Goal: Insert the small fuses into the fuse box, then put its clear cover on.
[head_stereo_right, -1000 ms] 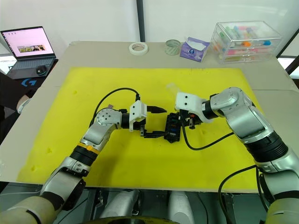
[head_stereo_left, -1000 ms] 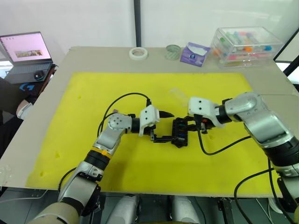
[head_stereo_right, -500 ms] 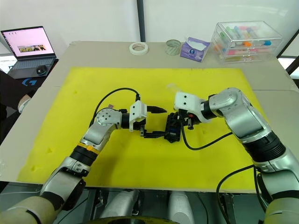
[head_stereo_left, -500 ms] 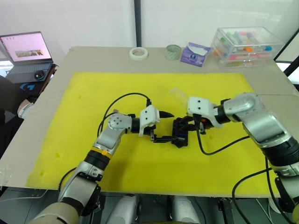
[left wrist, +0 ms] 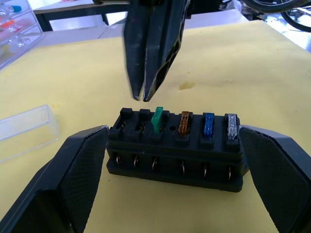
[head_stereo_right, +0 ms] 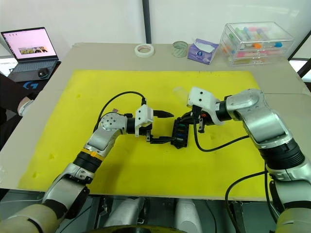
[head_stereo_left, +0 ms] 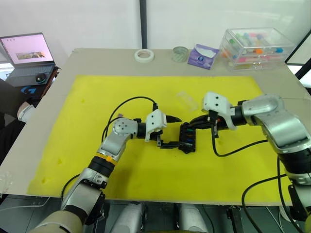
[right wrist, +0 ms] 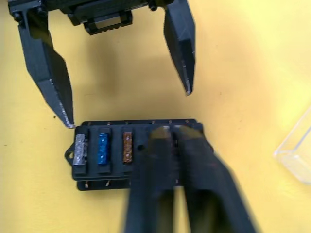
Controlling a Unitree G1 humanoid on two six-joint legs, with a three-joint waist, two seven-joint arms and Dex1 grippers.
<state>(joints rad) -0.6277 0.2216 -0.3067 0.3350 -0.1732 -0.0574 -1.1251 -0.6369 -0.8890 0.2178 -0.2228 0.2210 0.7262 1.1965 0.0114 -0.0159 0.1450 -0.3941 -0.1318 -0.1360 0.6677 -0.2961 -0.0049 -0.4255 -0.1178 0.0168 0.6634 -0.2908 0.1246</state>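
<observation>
Fuse box (head_stereo_left: 187, 138) sits mid-mat (head_stereo_left: 73, 126), btwn my left gripper (left wrist: 160, 189) fingers; my right gripper (left wrist: 146, 97) above it; clear cover (head_stereo_left: 186, 101) behind.

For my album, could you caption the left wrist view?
Fuse box holding four fuses, right gripper poised above, clear cover waiting beside.

Bright, even light with soft shadows.
The yellow mat (head_stereo_left: 97, 121) is evenly lit, and faint shadows sit close under the arms. In the right wrist view the right pincer (right wrist: 175, 133) smears with blur at lower centre, while the fuse box (left wrist: 175, 150) in the left wrist view looks crisp.
</observation>
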